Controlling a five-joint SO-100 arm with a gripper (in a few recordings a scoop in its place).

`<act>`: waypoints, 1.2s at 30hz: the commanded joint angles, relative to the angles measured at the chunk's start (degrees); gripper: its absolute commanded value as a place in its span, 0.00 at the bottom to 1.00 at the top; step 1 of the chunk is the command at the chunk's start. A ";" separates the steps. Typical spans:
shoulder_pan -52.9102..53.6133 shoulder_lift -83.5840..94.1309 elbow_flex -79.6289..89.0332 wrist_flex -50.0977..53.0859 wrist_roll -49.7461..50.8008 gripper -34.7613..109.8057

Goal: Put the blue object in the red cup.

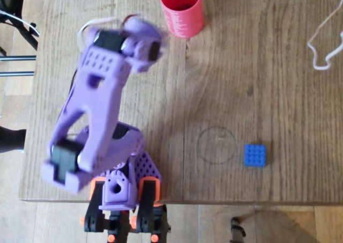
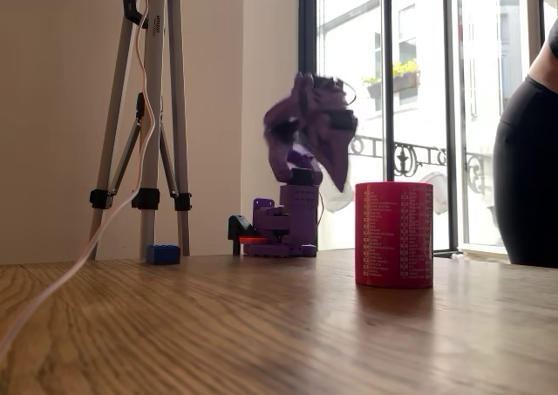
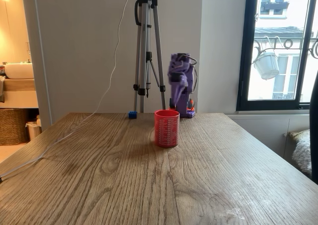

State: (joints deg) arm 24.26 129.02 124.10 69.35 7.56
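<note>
I see the blue brick (image 1: 255, 155) lying flat, studs up, on the wooden table (image 1: 278, 82) near the edge the arm's base is mounted on, in the overhead view off to the right of the base and just beside a faint pencilled circle (image 1: 216, 145). The red cup (image 1: 181, 9) stands upright farther out on the table, well apart from the brick. My purple arm (image 1: 94, 109) is raised and folded, its gripper (image 1: 143, 44) up in the air and blurred with motion, nearer the cup than the brick; I cannot tell whether the jaws are parted or closed, and nothing blue shows in them.

The step in hand, as I judge it, is the reach for the brick. To do it well I would swing the arm across to the brick's side, spread the jaws wide before descending, square them to two opposite flat sides, and come straight down so the thin brick is not nudged along the table.
</note>
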 commanded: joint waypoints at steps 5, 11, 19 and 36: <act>30.50 -11.34 -11.60 2.11 9.23 0.25; 47.29 -14.41 -11.87 3.69 15.21 0.25; 51.77 -18.19 -12.22 5.45 13.54 0.25; 58.18 -38.76 -25.49 2.99 -0.62 0.25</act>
State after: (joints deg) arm 80.07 91.05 104.94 72.77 8.96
